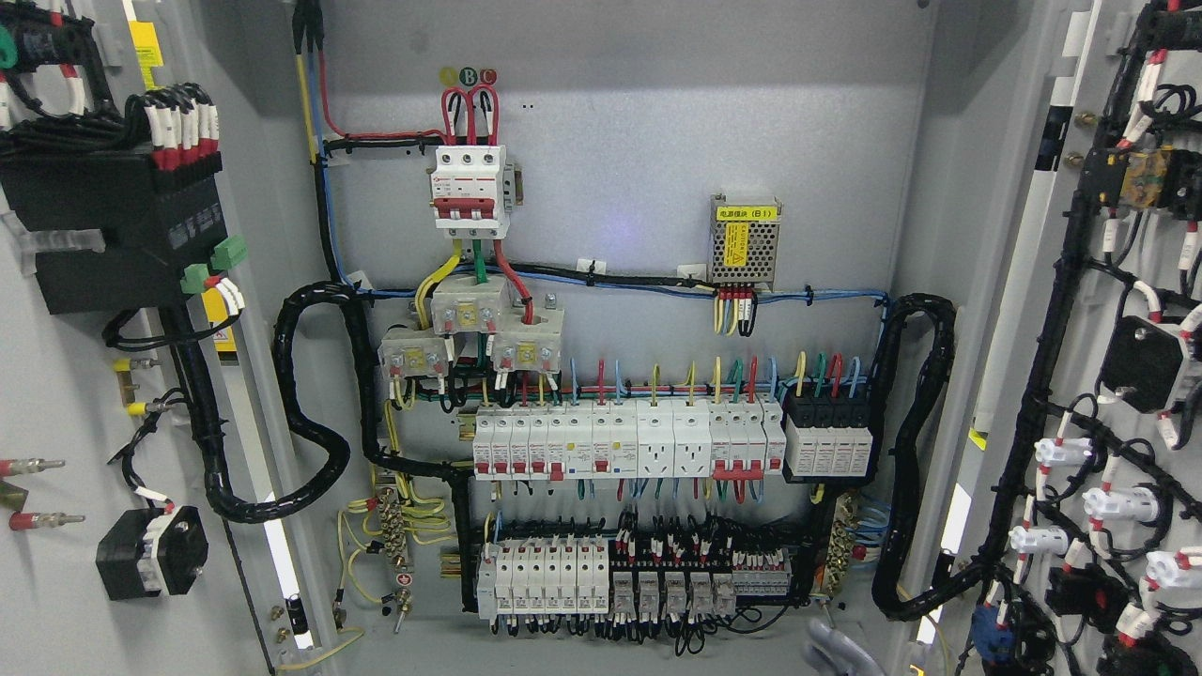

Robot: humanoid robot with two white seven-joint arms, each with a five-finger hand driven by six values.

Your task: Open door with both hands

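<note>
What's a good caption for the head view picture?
Both cabinet doors swung open, showing breakers and wiring inside.

Both cabinet doors, left door [66, 376] and right door [1127, 376], stand swung wide before me, baring the wired breaker rows [629, 441], while a grey hand [836, 652] of mine shows low right.

Back panel [639, 169] of the cabinet in front of me carries everything. Top left: red/white 3-pole breaker [470, 188]. Right of it, well apart: perforated PSU [744, 242] w/ yellow label. Below the breaker, three grey terminal blocks [470, 310]. Mid row: white breakers [629, 441], black unit [831, 437] at its right end. Bottom row: small breakers & relays [610, 577]. Black conduit loops on the left [310, 413] & right [916, 451].
</note>
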